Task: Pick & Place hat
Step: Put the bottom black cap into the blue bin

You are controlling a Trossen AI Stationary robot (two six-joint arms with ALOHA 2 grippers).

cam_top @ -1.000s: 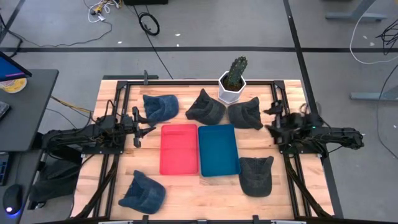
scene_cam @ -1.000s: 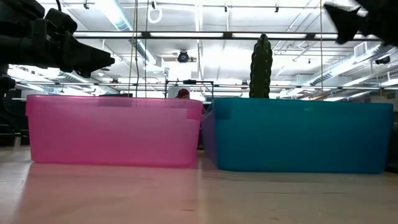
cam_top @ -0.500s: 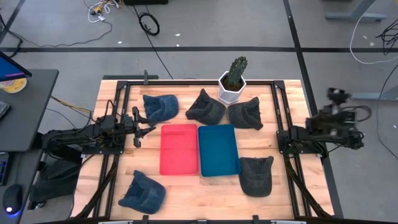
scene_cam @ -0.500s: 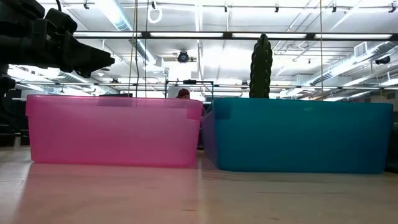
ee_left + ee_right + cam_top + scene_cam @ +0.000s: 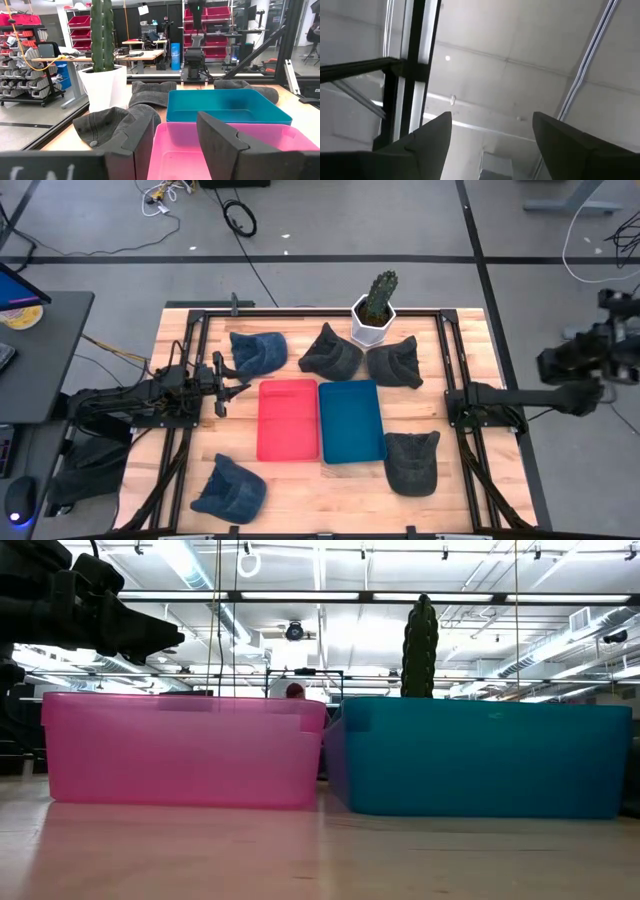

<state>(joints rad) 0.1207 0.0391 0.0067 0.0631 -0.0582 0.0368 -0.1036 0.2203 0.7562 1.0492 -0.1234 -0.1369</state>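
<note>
I saw my right gripper (image 5: 610,305) had swung off the bench (image 5: 300,485) toward frame right, fingers (image 5: 427,137) apart. My left gripper (image 5: 232,387) stayed left of the pink bin (image 5: 288,420), fingers apart and empty.

Wooden worktop (image 5: 300,485) framed by black rails, pink bin (image 5: 288,420) and teal bin (image 5: 351,421) set side by side at centre, potted cactus (image 5: 376,310) at the far edge, five hats laid around: blue hat (image 5: 258,351), two dark hats (image 5: 331,352) (image 5: 394,363) flanking the pot, dark hat (image 5: 412,462) and blue hat (image 5: 230,488) near the front.
</note>
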